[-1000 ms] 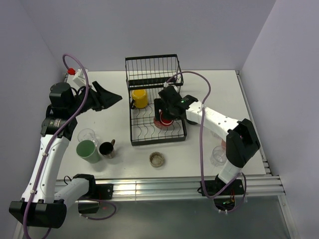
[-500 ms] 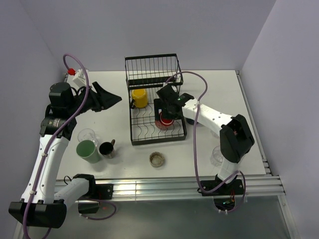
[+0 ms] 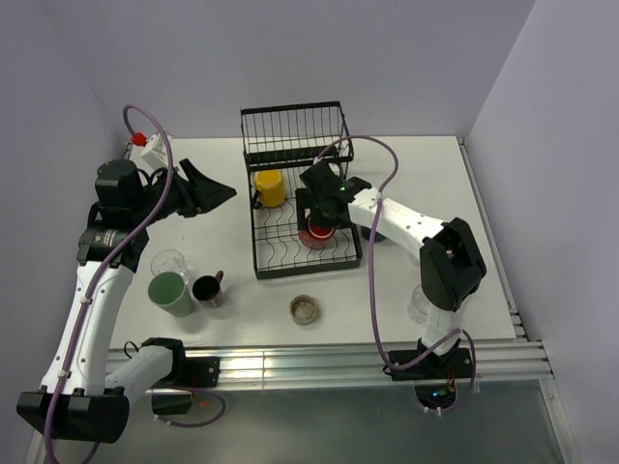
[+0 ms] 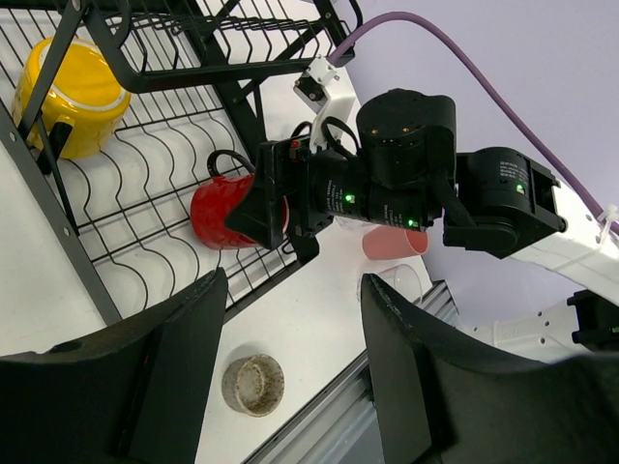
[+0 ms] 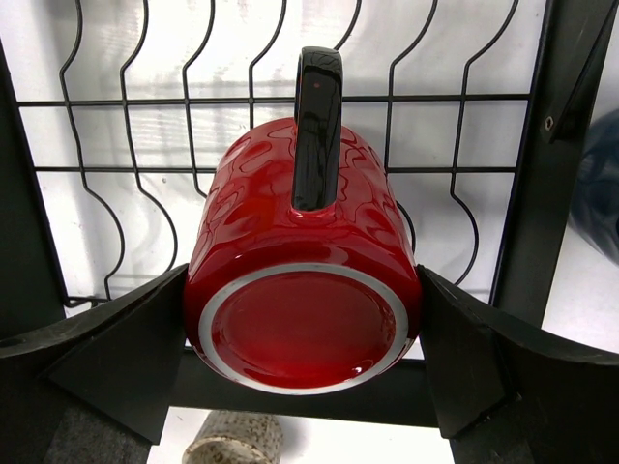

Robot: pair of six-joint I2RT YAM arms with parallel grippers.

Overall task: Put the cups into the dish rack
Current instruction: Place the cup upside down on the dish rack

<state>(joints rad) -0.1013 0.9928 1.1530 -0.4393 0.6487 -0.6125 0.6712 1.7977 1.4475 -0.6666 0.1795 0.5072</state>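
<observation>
The black wire dish rack (image 3: 290,114) stands at the back middle, with a yellow mug (image 3: 270,189) in it. My right gripper (image 3: 319,228) is shut on a red mug (image 5: 300,261), fingers (image 5: 126,338) on both sides, and holds it bottom toward the camera, handle up, over the rack's wavy wires (image 5: 527,174). My left gripper (image 3: 208,188) is open and empty, held high left of the rack. A green tumbler (image 3: 169,293), a black mug (image 3: 207,289) and a clear glass (image 3: 169,262) stand at the front left. A low brownish glass (image 3: 305,309) sits at the front middle.
Under the right arm stand a clear glass (image 3: 423,302), a pink tumbler (image 4: 395,242) and a navy mug (image 5: 600,193) beside the rack's right edge. A white cable mount with a red fitting sits on my left arm's wrist. Walls close the back and both sides.
My right gripper has shifted slightly left and farther back over the rack with the red mug still in it. The left arm has not moved.
</observation>
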